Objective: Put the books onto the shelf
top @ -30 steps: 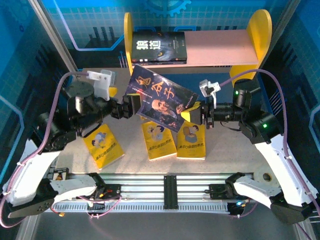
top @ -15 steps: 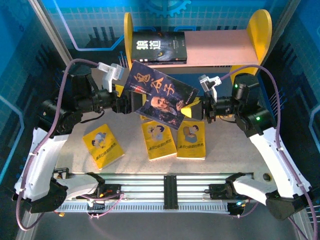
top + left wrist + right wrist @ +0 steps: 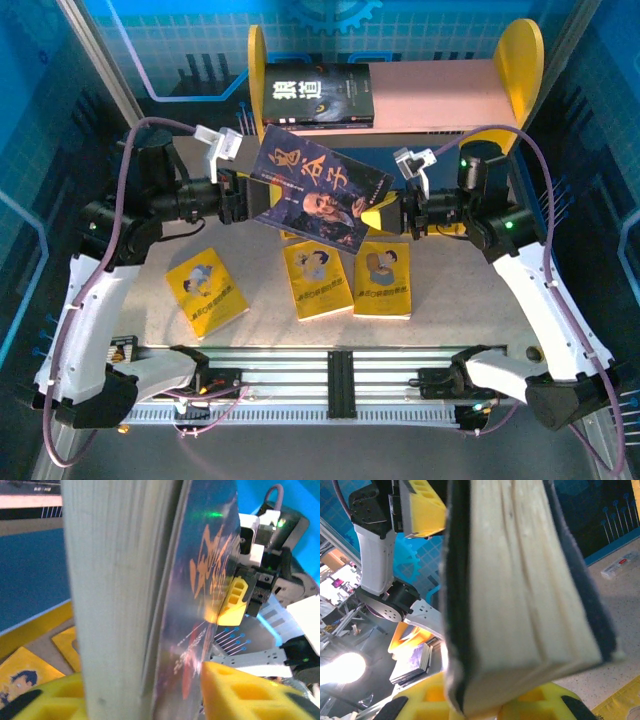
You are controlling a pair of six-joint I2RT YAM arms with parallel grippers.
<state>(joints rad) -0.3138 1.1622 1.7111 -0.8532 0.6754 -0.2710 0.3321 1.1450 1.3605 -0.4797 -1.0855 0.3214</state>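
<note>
A dark-covered book [image 3: 322, 192] hangs tilted in the air in front of the shelf [image 3: 520, 60], held at its right end. My left gripper [image 3: 243, 196] is closing on its left edge. In the left wrist view its yellow pads [image 3: 240, 695] stand on either side of the pale page block [image 3: 115, 590] and glossy cover. My right gripper [image 3: 397, 212] is shut on the book's right edge, and its page edge [image 3: 530, 580] rises from the gripper [image 3: 485, 705]. A second dark book [image 3: 318, 95] lies on the pink upper board. Three yellow books [image 3: 205, 291] [image 3: 317, 280] [image 3: 383, 280] lie flat on the table.
The shelf's yellow side panels [image 3: 256, 60] stand at the back, with bare pink board [image 3: 440, 90] to the right of the shelved book. An aluminium rail [image 3: 340, 372] runs along the near edge. A small white device [image 3: 619, 565] lies on the table.
My left gripper moved in to the book's left edge and is closing on it. Both arms shifted toward the shelf, and the book now sits a little higher and further back.
</note>
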